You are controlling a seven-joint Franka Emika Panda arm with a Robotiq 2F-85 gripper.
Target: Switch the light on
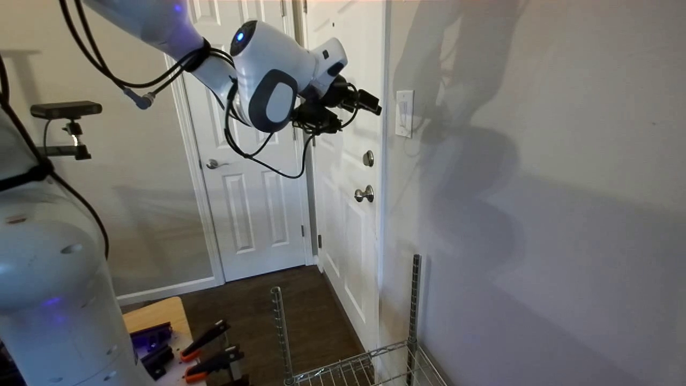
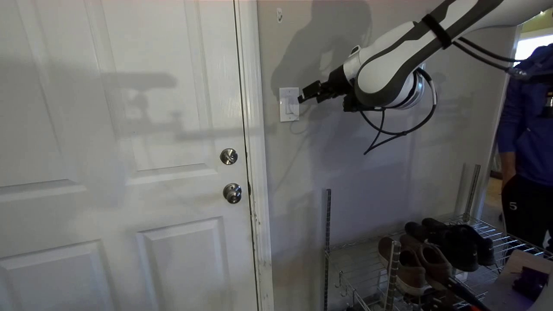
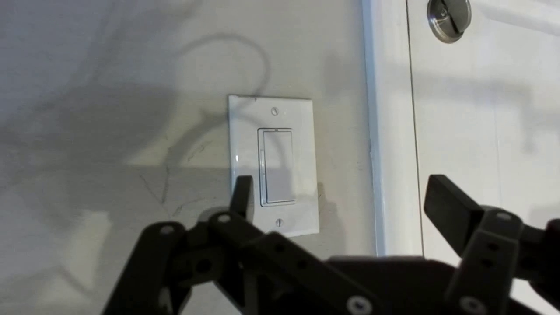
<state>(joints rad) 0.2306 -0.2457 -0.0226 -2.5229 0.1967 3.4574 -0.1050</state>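
1. Nearest the lens, in an exterior view, the pale base of the arm (image 1: 53, 279) stood upright, well apart from the wall (image 1: 563, 161).

2. Beyond it the forearm (image 1: 144, 27) slanted down from the top edge to a bent wrist (image 1: 284, 80), which pointed at the wall. In an exterior view it ran in from the upper right, a black band (image 2: 437, 31) strapped round it.

3. Dark cables (image 2: 403, 134) hung beneath the wrist in a loose loop.

4. The tool (image 3: 339, 192) was spread wide, its two black fingers (image 3: 243, 197) well apart. In both exterior views it reached toward the wall with its far end slightly lower than its body.

5. The light switch (image 2: 288, 104), a white upright plate with a tall flat paddle (image 3: 278, 166), sat on the wall just beside the door frame (image 2: 255, 129). The fingers stood out in front of it, near but apart; in the wrist view one finger overlapped the plate's edge, and the paddle showed within the gap.

6. Past the frame stood a white door (image 2: 116, 142) with a deadbolt (image 2: 228, 156) above a round knob (image 2: 232, 193).

7. Farthest off, another white door (image 1: 241, 203) bore a lever handle (image 1: 214, 164).
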